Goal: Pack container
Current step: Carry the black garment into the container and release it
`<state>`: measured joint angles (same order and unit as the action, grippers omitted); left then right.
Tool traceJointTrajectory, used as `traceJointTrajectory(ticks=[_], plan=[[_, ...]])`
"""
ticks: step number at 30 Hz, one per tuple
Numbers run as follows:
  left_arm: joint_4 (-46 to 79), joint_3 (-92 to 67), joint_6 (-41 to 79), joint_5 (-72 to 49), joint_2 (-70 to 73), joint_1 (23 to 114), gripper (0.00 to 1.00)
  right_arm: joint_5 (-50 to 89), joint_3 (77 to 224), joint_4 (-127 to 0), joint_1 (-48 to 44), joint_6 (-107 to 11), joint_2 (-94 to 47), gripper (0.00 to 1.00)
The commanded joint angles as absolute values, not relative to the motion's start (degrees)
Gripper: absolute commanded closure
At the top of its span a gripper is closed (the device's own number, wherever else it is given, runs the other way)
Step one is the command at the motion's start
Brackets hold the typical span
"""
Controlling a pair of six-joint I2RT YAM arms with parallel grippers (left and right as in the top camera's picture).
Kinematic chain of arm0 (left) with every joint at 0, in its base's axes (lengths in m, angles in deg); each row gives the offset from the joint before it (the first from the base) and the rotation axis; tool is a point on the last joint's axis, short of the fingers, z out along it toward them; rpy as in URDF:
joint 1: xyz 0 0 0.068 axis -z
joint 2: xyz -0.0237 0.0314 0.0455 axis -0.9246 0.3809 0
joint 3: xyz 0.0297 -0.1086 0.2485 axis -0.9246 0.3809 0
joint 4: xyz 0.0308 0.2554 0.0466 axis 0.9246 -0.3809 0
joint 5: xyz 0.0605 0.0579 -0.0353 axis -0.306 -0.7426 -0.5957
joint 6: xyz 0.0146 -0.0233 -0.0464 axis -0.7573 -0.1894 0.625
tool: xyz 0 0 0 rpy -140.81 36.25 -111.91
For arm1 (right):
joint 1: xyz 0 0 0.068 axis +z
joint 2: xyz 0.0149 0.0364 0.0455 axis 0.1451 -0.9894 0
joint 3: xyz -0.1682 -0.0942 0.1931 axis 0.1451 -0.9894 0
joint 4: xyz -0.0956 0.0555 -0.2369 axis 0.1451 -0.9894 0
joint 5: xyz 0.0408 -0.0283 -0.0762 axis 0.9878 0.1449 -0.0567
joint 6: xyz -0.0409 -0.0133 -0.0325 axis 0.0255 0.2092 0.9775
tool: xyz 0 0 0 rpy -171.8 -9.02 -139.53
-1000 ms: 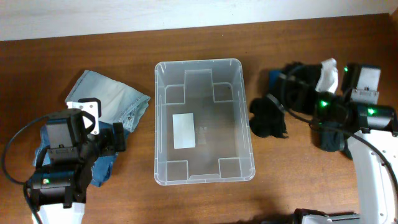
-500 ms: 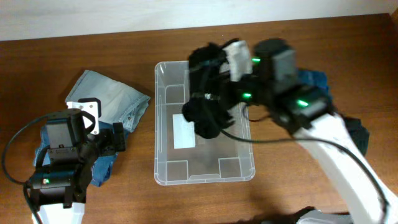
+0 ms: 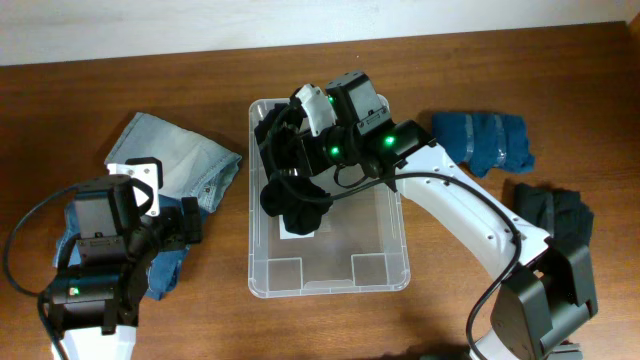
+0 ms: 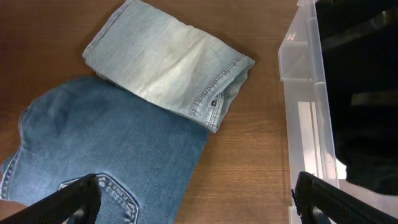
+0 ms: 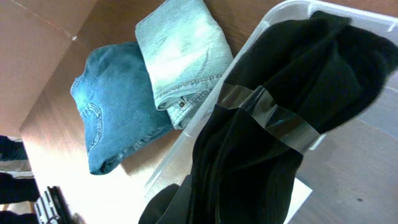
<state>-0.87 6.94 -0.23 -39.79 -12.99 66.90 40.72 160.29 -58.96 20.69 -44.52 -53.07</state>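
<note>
Has the clear container (image 3: 345,240) at the middle of the surface (image 3: 480,60), with light folded jeans (image 3: 175,155) and darker jeans (image 4: 106,143) to its left, a blue garment (image 3: 485,140) to its right. Clamps a black garment (image 3: 295,205) in the right gripper (image 3: 282,138) above the container's far-left part, cloth hanging down inside. Holds the left gripper (image 4: 199,196) spread wide, nothing in it, above the darker jeans' edge.

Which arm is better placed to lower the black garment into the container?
Right: the right gripper holds the black garment above the container. The left gripper hangs open over the blue jeans.
</note>
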Motion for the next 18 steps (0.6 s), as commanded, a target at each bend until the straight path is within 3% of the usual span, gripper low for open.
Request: traceJointTrajectory(ticks=[1,2,3,4,7,15,18], plan=[[-0.76,5.78,0.34,-40.16,-12.95,66.81,0.00,34.67,161.47,-59.33,20.67,-48.06,-54.28,0.96],[-0.76,5.78,0.34,-40.16,-12.95,66.81,0.01,31.50,161.47,-60.33,20.43,-47.99,-54.56,0.96],[-0.76,5.78,0.34,-40.16,-12.95,66.81,0.01,25.07,161.47,-63.02,19.97,-47.99,-55.41,0.31],[-0.74,5.78,0.34,-40.16,-12.95,66.81,0.01,19.63,161.47,-65.40,19.47,-48.08,-56.07,0.01],[-0.74,5.78,0.34,-40.16,-12.95,66.81,0.01,12.11,161.47,-70.28,17.72,-50.01,-57.23,0.01],[-0.74,5.78,0.34,-40.16,-12.95,66.81,0.00,11.28,168.33,-75.20,18.16,-41.92,-49.31,0.01],[-0.74,5.78,0.34,-40.16,-12.95,66.81,0.01,7.63,170.60,-76.97,12.56,-48.21,-43.46,0.01]])
